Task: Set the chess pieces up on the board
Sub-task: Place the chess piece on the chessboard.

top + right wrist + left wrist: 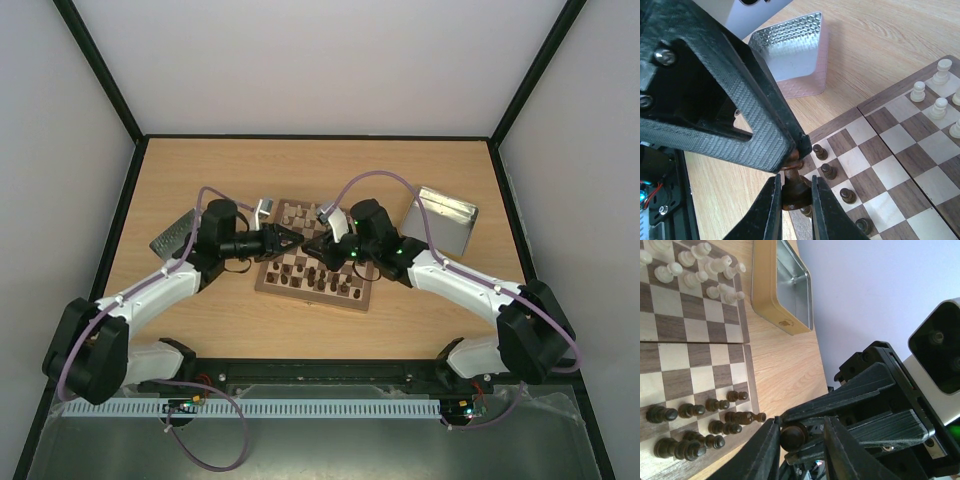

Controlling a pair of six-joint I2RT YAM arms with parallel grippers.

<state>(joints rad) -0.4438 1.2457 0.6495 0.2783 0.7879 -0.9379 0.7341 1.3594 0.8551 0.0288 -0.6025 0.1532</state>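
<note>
The board lies mid-table with cream pieces along its far rows and dark pieces along its near rows. Both grippers meet above the board's near half. My right gripper is shut on the base of one dark piece, held above the board's edge. My left gripper is open around the same dark piece; one finger touches it and the other stands apart from it. In the top view the left gripper and the right gripper hide the piece.
A silver tin stands right of the board, also in the left wrist view. A textured tin lid lies left of the board, also in the right wrist view. No dark piece lies on its side.
</note>
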